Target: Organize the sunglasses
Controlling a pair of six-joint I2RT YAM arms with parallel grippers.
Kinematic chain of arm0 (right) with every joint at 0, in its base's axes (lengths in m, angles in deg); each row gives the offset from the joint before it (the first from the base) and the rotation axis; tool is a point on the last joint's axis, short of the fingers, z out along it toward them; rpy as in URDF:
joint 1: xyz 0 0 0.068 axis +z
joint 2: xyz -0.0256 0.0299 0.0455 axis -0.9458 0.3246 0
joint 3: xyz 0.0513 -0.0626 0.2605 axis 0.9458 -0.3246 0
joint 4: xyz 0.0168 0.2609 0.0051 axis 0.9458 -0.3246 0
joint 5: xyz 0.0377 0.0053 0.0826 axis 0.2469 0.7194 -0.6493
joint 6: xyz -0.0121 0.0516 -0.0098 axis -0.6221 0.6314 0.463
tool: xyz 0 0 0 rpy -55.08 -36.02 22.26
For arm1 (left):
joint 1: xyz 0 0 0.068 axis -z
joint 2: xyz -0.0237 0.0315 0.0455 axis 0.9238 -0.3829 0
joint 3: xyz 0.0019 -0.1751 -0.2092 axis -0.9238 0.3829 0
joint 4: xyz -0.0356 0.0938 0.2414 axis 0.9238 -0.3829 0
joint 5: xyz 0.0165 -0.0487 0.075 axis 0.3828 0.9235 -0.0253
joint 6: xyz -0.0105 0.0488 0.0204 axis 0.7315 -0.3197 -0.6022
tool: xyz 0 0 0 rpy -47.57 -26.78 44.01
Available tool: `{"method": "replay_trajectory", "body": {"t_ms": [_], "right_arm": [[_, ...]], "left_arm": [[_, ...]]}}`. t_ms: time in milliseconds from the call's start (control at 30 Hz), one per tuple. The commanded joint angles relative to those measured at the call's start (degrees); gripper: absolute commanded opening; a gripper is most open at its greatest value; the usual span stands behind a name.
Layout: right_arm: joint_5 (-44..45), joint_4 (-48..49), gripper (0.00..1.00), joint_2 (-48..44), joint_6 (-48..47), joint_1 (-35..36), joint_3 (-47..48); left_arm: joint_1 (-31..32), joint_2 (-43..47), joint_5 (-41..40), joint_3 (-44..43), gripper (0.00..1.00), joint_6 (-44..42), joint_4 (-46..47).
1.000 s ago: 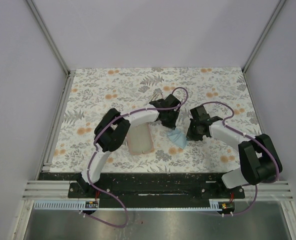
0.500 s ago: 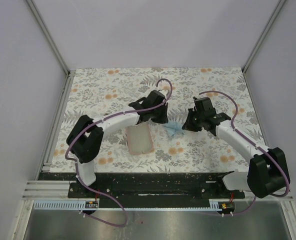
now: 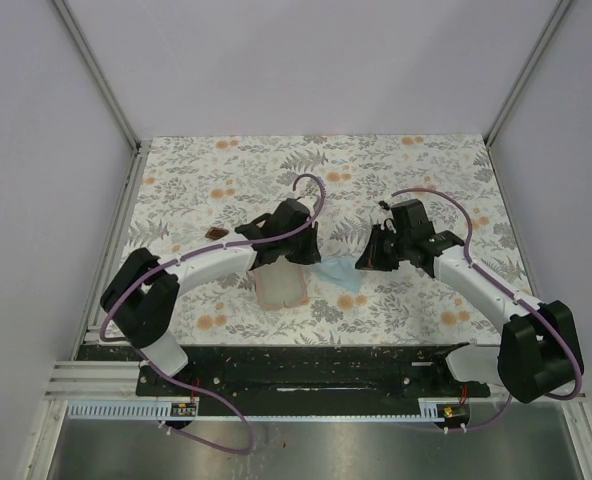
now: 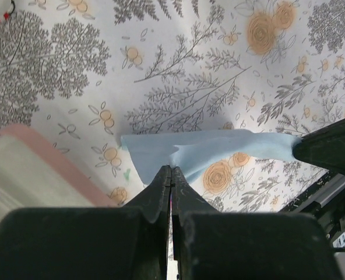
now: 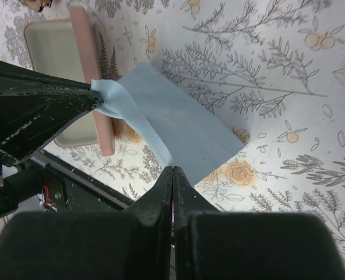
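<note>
Both grippers pinch a light blue cloth (image 3: 339,271) and hold it stretched between them just above the table. My left gripper (image 3: 303,252) is shut on its left corner, as the left wrist view (image 4: 171,170) shows on the cloth (image 4: 213,153). My right gripper (image 3: 372,258) is shut on the right corner, as the right wrist view (image 5: 173,168) shows on the cloth (image 5: 181,119). The brown sunglasses (image 3: 216,233) lie on the table behind the left arm. The white sunglasses are out of view.
The pink hard case (image 3: 280,287) lies open beside the left gripper, its pale inside up; it also shows in the left wrist view (image 4: 35,175) and the right wrist view (image 5: 85,64). The floral tablecloth (image 3: 426,170) covers the table, with walls on three sides.
Both arms have swung. The left elbow moved toward the near left, uncovering the brown sunglasses. The blue cloth is now pulled out between the two grippers beside the case.
</note>
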Motion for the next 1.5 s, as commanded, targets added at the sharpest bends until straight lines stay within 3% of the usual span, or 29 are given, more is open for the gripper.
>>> {"method": "replay_trajectory", "body": {"t_ms": [0, 200, 633, 1133, 1467], "right_arm": [[-4.6, 2.1, 0.00, -2.5, 1.0, -0.2, -1.3], [6.5, 0.1, 0.00, 1.9, -1.2, -0.6, 3.0], [11.8, 1.0, 0.00, 14.1, -3.2, -6.0, 10.5], [12.1, 2.2, 0.00, 18.3, -2.9, -7.4, 12.3], [5.1, 3.6, 0.00, 16.9, -3.2, -7.5, 9.4]], "left_arm": [[0.1, 5.0, -1.7, 2.1, 0.00, 1.2, 1.8], [0.1, 0.4, -4.2, -2.8, 0.00, -0.2, 2.8], [-1.9, -13.1, -3.3, -16.0, 0.00, -2.0, 3.6], [-3.9, -20.8, -2.0, -20.5, 0.00, -3.8, 6.0], [-3.9, -17.4, 0.1, -14.7, 0.00, -4.4, 8.4]]}}
